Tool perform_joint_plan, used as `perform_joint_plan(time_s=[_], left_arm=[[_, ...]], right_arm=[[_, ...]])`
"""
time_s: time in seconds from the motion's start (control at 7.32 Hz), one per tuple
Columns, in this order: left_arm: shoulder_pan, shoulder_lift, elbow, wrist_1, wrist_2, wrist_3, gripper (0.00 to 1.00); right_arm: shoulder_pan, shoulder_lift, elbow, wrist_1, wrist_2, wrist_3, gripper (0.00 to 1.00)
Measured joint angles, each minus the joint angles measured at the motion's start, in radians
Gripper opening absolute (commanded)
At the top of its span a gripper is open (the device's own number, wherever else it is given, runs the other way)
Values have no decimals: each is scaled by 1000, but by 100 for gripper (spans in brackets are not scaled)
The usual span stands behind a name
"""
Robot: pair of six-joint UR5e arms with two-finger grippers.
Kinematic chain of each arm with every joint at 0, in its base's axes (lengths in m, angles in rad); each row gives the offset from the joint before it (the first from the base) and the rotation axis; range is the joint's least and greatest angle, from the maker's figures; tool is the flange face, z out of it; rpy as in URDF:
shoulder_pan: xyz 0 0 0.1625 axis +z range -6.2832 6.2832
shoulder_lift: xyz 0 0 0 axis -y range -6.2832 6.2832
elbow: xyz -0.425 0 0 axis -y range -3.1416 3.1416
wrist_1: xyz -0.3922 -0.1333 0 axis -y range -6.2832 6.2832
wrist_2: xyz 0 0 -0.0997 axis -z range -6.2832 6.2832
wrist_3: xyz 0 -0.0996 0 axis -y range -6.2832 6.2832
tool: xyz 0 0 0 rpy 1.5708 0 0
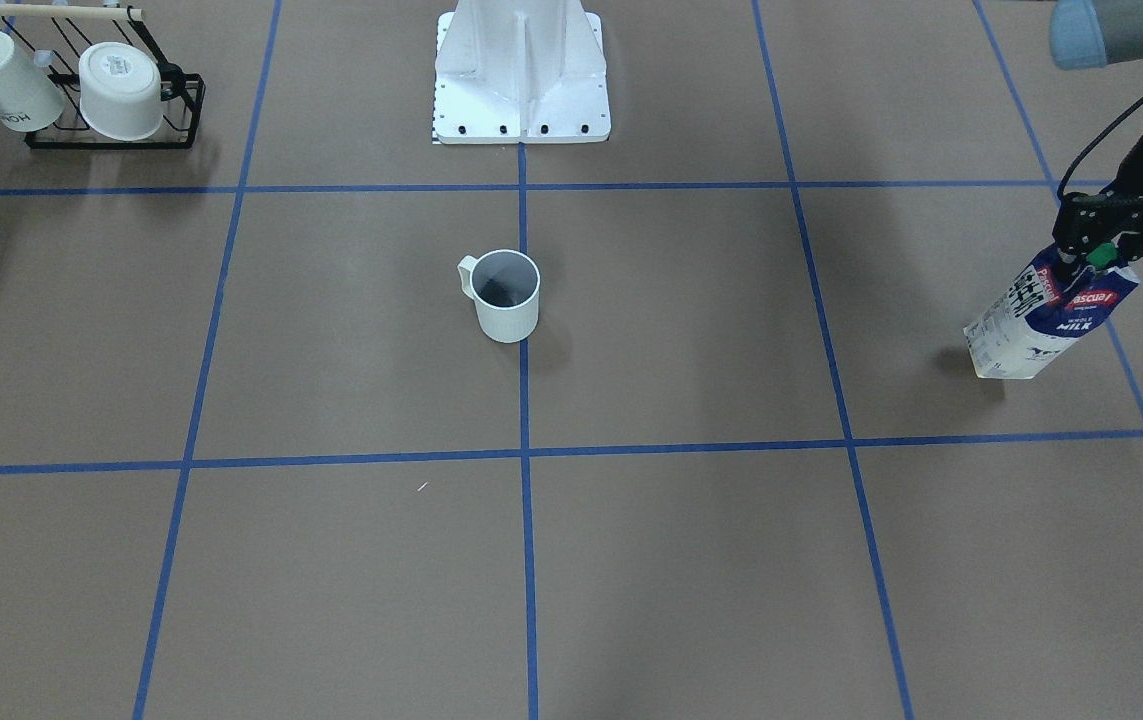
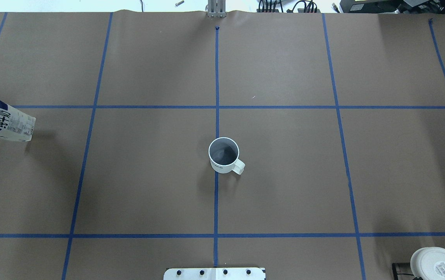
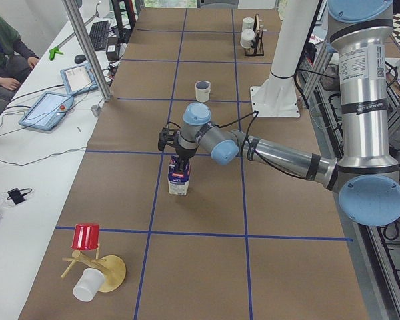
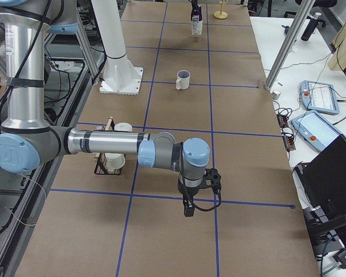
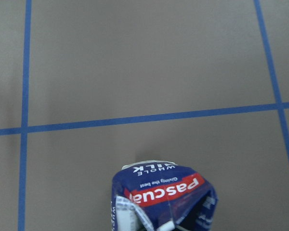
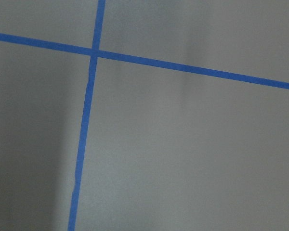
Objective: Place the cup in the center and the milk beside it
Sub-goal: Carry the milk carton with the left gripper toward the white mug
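L gripper point(image 1: 1086, 258) fingers clamp milk point(image 1: 1041, 325) top; R gripper point(image 4: 188, 209) points straight down, arm outstretched.

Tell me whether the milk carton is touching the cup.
Apart. The overhead view shows the milk carton at the far left, the cup on the centre line, bare tabletop between them.

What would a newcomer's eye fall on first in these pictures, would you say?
The white cup stands alone on the middle tape line of the table. Far out on the robot's left side, the left end effector grips the top of the blue milk carton.
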Motion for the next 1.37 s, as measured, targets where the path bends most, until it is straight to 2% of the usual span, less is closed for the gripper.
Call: perform_joint_plan(time_s=[0.27,0.41,0.68,0.82,1.09,1.37], left_arm=[[49,-173,-68,207,6,-125,0],[104,-295,-90,344,22,-190,0],[281,-550,-89,589,120,-338,0],[372,-640,-71,656,168,-394,0],[520,-760,3,691,255,-488,0],[590,-808,68,670,302,-524,0]], right_arm=[[0,0,-4,0,0,0,100],[0,0,-8,0,-1,0,100],[0,0,-12,0,0,0,100],[0,0,-14,0,0,0,100],[0,0,-17,0,0,0,100],[0,0,-20,0,1,0,100]])
